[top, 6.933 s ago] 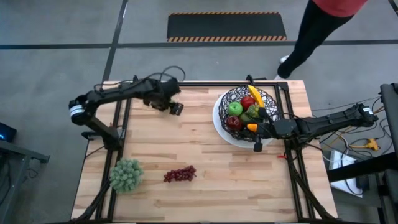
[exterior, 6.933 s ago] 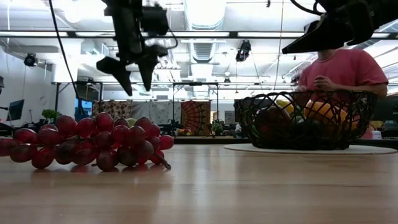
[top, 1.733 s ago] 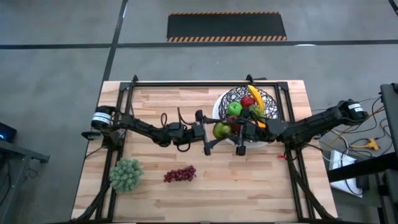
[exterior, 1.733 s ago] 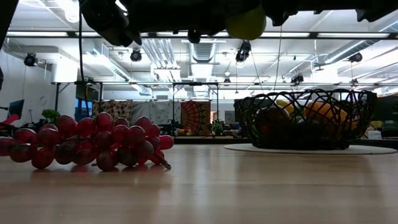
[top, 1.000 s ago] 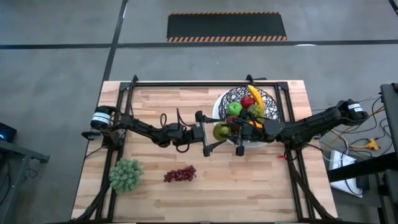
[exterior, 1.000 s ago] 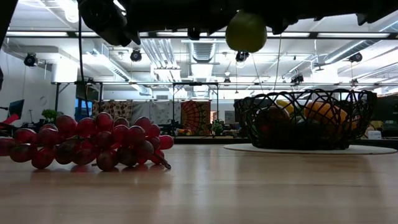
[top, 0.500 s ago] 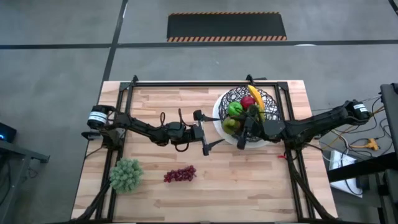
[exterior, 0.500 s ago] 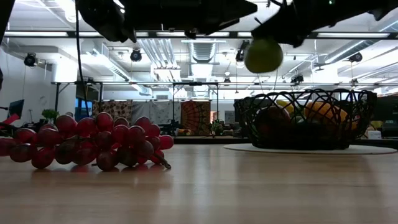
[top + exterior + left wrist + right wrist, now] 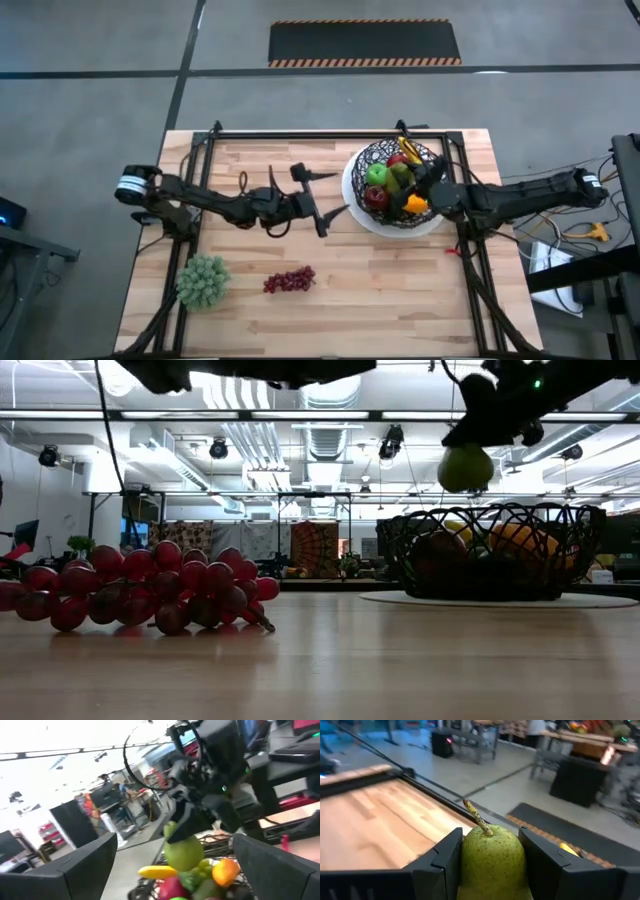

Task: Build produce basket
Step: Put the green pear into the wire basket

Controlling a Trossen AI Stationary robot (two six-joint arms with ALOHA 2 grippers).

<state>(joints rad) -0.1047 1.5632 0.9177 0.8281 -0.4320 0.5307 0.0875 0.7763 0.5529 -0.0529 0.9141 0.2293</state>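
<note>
My right gripper (image 9: 408, 184) is shut on a green pear (image 9: 465, 467) above the black wire basket (image 9: 432, 158), which stands on a white round plate (image 9: 352, 205). The basket holds a banana (image 9: 157, 871), red and green apples and an orange fruit (image 9: 225, 871). My left gripper (image 9: 320, 198) is open and empty over the table's middle, left of the basket. Purple-red grapes (image 9: 289, 280) lie on the table near the front. My right gripper pinches the pear's two sides (image 9: 470, 865) between its two fingers (image 9: 546, 862), stem (image 9: 477, 818) free beyond them. The fingers come slanting down from the table's right. The pear hangs below them (image 9: 183, 851), lifted clear above the basket's rim.
A frilly pale-green leafy bunch (image 9: 203, 282) lies at the front left. Black frame rails (image 9: 300, 134) run along the table's far edge and sides. Bare wood lies between the grapes and the basket.
My right gripper has carried the pear from beside the basket's left rim toward the table's right and far edge, to a spot over the basket. My left gripper, open, has drawn back toward the table's left edge, away from the pear.
</note>
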